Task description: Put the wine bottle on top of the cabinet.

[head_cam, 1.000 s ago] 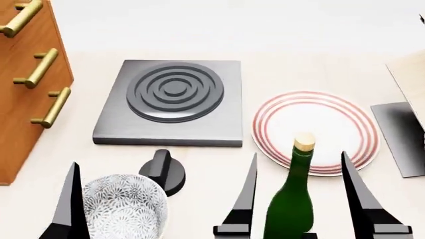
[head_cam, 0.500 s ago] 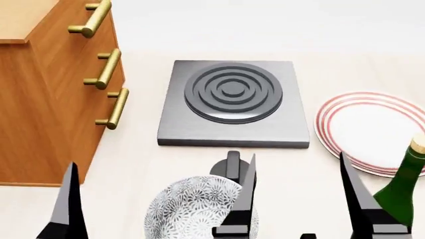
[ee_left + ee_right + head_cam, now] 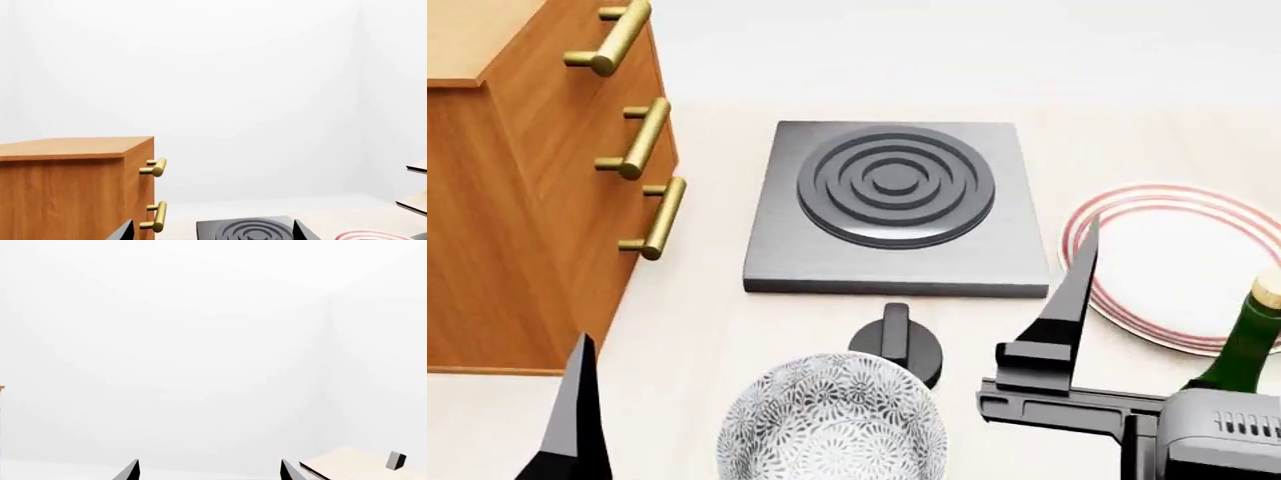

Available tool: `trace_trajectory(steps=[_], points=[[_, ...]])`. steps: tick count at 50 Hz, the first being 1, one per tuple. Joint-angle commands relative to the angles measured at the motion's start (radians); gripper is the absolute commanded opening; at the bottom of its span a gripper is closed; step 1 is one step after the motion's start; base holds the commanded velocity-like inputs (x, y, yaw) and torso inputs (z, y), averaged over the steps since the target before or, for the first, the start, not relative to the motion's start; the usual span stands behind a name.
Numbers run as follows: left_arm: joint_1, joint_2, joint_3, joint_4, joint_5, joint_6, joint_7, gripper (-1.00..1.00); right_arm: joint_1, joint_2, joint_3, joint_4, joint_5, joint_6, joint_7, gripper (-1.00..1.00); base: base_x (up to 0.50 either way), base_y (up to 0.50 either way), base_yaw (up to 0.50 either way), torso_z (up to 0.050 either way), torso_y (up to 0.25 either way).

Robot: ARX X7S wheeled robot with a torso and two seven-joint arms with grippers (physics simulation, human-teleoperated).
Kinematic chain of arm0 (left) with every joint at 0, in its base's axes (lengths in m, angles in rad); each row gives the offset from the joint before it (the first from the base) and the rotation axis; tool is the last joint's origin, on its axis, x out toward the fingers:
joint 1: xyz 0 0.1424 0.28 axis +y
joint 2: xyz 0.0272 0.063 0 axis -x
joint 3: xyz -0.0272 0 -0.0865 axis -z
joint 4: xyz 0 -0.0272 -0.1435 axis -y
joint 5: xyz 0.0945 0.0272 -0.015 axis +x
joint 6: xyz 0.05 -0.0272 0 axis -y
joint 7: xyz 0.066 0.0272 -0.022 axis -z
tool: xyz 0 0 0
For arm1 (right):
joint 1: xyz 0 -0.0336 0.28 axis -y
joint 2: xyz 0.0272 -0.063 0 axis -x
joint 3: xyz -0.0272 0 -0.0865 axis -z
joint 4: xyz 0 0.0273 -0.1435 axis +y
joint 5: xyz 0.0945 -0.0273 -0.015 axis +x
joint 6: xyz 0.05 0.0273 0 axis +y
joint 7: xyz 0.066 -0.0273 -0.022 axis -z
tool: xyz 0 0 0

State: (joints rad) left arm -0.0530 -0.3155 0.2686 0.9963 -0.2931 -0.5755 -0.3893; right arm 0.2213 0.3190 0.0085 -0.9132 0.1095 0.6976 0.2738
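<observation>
The wine bottle [image 3: 1238, 352], dark green with a tan cork, stands upright at the right edge of the head view, partly cut off, in front of a striped plate. The cabinet [image 3: 521, 200], reddish-brown with brass handles, stands at the left with its lighter top [image 3: 467, 40] in the corner; it also shows in the left wrist view [image 3: 73, 192]. My right gripper [image 3: 208, 472] is open and empty; one finger [image 3: 1072, 300] rises just left of the bottle, apart from it. My left gripper [image 3: 213, 233] is open and empty; one finger [image 3: 577, 420] shows low at the left.
A grey burner plate [image 3: 894, 200] lies in the middle, with a black knob [image 3: 894, 345] in front of it. A patterned bowl [image 3: 827, 425] sits at the near edge. The red-striped plate [image 3: 1174, 260] lies at the right. A pale rack [image 3: 353, 462] shows at the side.
The view swung left a second ago, bringing the cabinet in and the bottle to the right edge. Since then my right gripper has risen and turned; the bottle and left finger stayed.
</observation>
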Motion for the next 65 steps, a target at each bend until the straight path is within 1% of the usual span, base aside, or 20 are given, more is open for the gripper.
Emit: trace_trajectory(steps=[1, 11, 18, 30, 50, 65], points=[[-0.002, -0.018, 0.011, -0.008, -0.015, 0.013, -0.021, 1.0, 0.04, 0.021, 0.03, 0.042, 0.006, 0.016, -0.002, 1.0, 0.0, 0.0, 0.0, 0.0, 0.0], [-0.007, -0.032, 0.025, -0.008, -0.024, 0.018, -0.039, 1.0, 0.044, 0.027, 0.055, 0.129, 0.012, -0.023, -0.007, 1.0, 0.0, 0.0, 0.0, 0.0, 0.0], [-0.013, -0.042, 0.026, -0.009, -0.035, 0.019, -0.052, 1.0, 0.042, 0.006, 0.11, 0.24, 0.055, -0.07, -0.018, 1.0, 0.0, 0.0, 0.0, 0.0, 0.0], [-0.015, -0.051, 0.033, -0.019, -0.042, 0.031, -0.062, 1.0, 0.011, 0.003, 0.119, 0.349, 0.051, -0.145, -0.024, 1.0, 0.0, 0.0, 0.0, 0.0, 0.0], [-0.02, -0.068, 0.045, -0.037, -0.056, 0.052, -0.079, 1.0, 0.049, -0.003, 0.147, 0.464, 0.093, -0.165, -0.038, 1.0, 0.0, 0.0, 0.0, 0.0, 0.0], [-0.024, -0.084, 0.051, -0.025, -0.071, 0.047, -0.1, 1.0, 0.09, 0.007, 0.155, 0.491, 0.103, -0.145, -0.029, 1.0, 0.0, 0.0, 0.0, 0.0, 0.0]])
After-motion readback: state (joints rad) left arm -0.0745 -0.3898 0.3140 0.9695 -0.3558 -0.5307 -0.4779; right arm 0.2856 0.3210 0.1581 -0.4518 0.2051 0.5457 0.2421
